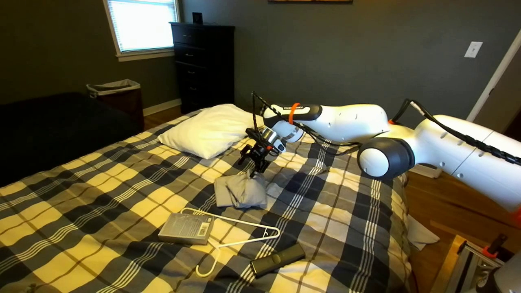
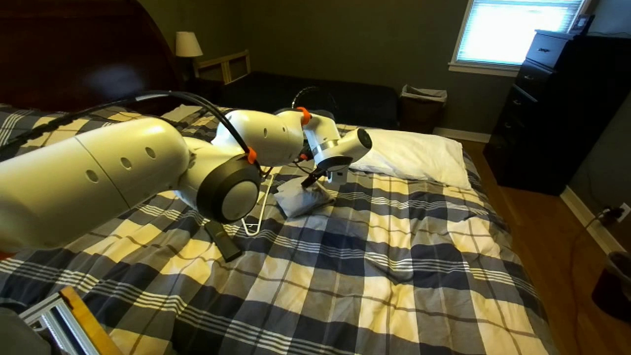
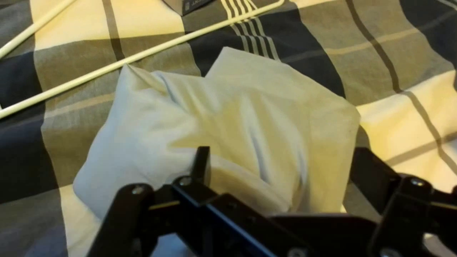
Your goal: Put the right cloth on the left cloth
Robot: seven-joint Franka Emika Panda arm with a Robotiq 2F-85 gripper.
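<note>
Grey cloth lies in a folded, rumpled pile (image 1: 246, 191) on the bed in both exterior views (image 2: 300, 199). A flatter grey part (image 1: 224, 192) shows at its left side. I cannot tell whether these are two cloths overlapping or one folded cloth. In the wrist view the grey cloth (image 3: 257, 117) fills the middle, with a flat corner at the top. My gripper (image 3: 282, 157) is open, its fingers wide apart over the pile. In an exterior view the gripper (image 1: 247, 167) is at the pile's far edge. Fingertip contact is unclear.
A white hanger (image 1: 244, 221) lies close to the cloth, with a grey box (image 1: 187, 228) over one end. A dark remote-like object (image 1: 278, 259) lies nearer. A white pillow (image 1: 211, 128) lies behind the gripper. The plaid bedding (image 1: 122, 203) is wrinkled.
</note>
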